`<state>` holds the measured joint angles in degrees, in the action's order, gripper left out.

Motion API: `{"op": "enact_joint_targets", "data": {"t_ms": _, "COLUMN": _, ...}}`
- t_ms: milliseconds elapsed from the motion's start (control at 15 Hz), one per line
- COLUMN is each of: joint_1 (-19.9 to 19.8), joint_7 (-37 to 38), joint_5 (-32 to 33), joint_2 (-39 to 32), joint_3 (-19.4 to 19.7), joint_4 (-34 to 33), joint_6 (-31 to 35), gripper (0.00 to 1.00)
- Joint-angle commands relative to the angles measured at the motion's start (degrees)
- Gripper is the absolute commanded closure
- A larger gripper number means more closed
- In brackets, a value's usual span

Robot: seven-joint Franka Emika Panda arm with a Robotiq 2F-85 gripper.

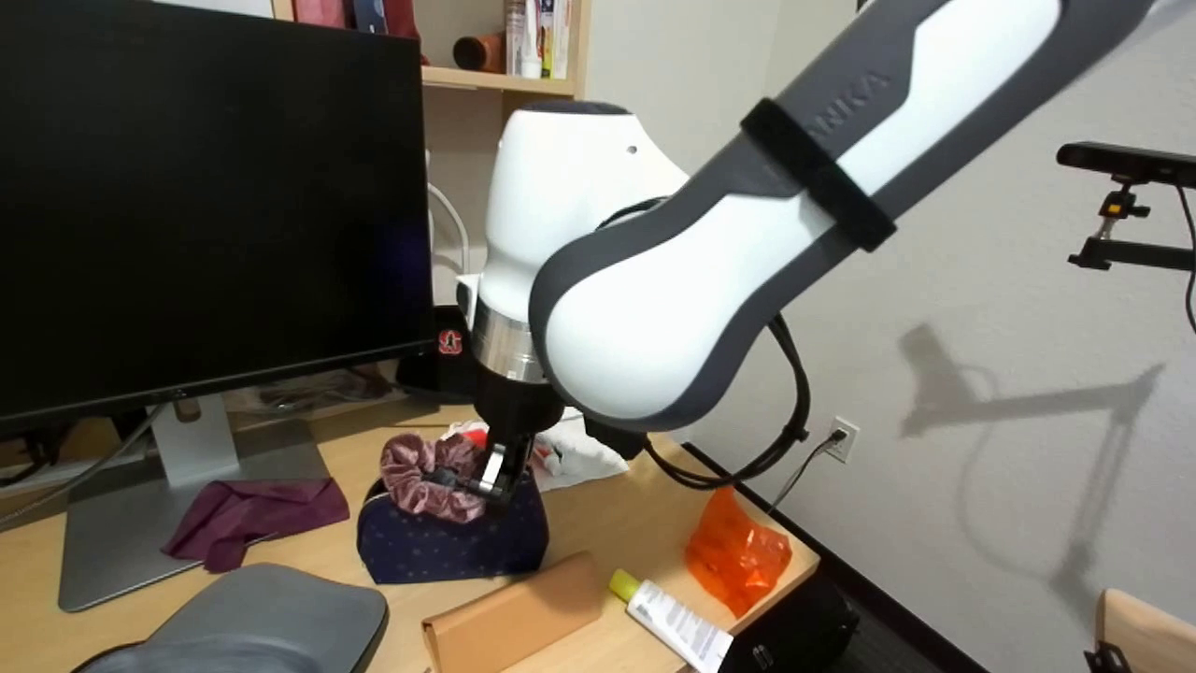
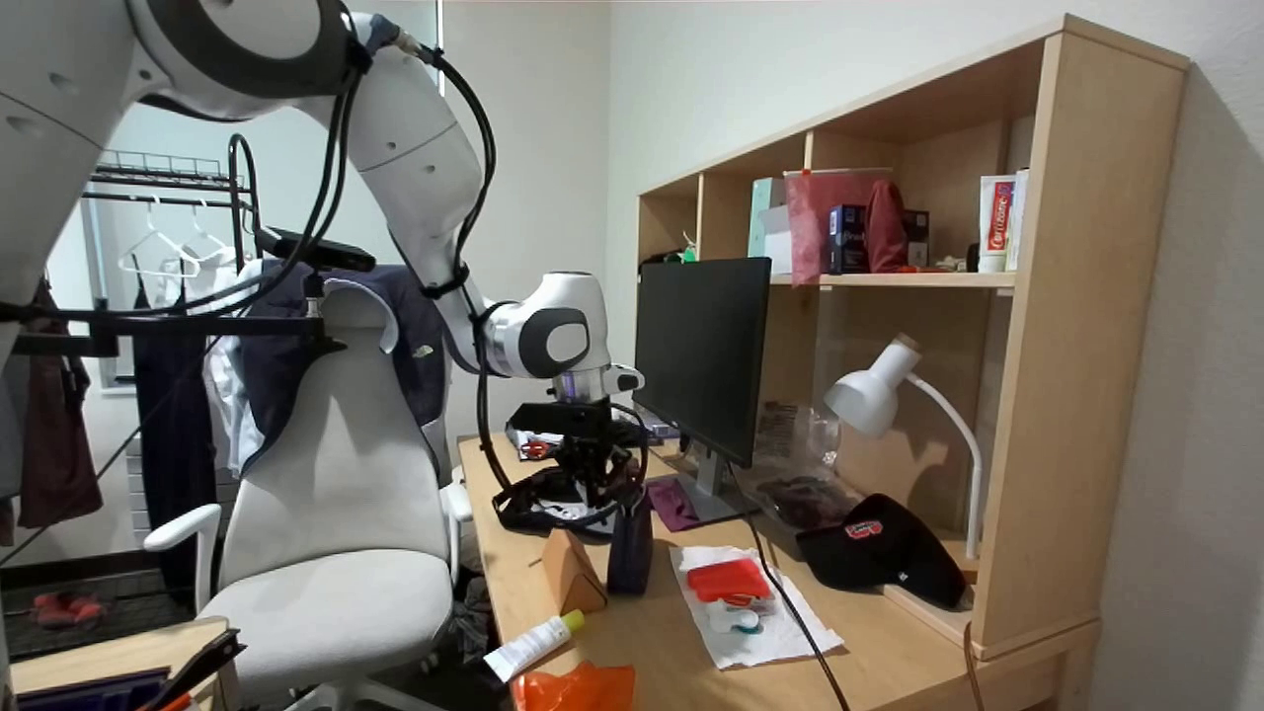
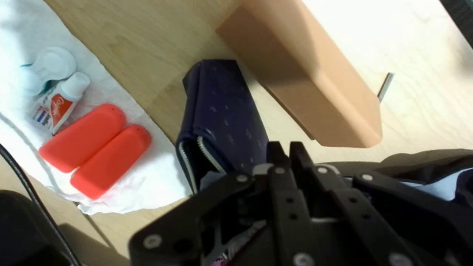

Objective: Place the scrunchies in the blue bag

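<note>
The dark blue bag (image 1: 448, 551) stands on the desk; it also shows in an exterior view (image 2: 630, 555). In the wrist view the bag (image 3: 227, 118) has its zip open, with a bit of grey-blue cloth (image 3: 211, 178) in its mouth. A dusty-pink velvet scrunchie (image 1: 411, 481), possibly more than one, lies over the bag's top and front, against my gripper (image 1: 493, 481). In the wrist view my gripper (image 3: 287, 147) points past the bag's side, fingertips a narrow gap apart. I see no cloth between them. The gripper hides the pink scrunchie and the bag's near end.
A tan case (image 1: 523, 612) stands close beside the bag. A white tube (image 1: 677, 622) and an orange bag (image 1: 738, 551) lie nearby. Behind are a white towel with red items (image 2: 729, 581), the monitor (image 1: 206, 206) and a purple cloth (image 1: 252, 523). A grey pad (image 1: 271, 612) lies in front.
</note>
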<state>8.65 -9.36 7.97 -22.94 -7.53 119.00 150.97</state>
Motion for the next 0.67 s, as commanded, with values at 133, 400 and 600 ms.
{"op": "enact_joint_targets", "data": {"t_ms": 133, "joint_1": -2.14, "joint_7": -2.36, "joint_5": -2.02, "joint_2": 0.69, "joint_3": -0.94, "joint_4": -3.52, "joint_6": -2.12, "gripper": 0.91}}
{"op": "enact_joint_targets", "data": {"t_ms": 400, "joint_1": -2.26, "joint_7": -1.32, "joint_5": -2.23, "joint_2": -0.64, "joint_3": -0.47, "joint_4": -6.6, "joint_6": -5.65, "gripper": 0.91}}
{"op": "enact_joint_targets", "data": {"t_ms": 600, "joint_1": -1.44, "joint_7": 0.45, "joint_5": -1.21, "joint_2": -2.16, "joint_3": 0.65, "joint_4": -8.62, "joint_6": -11.51, "gripper": 0.91}}
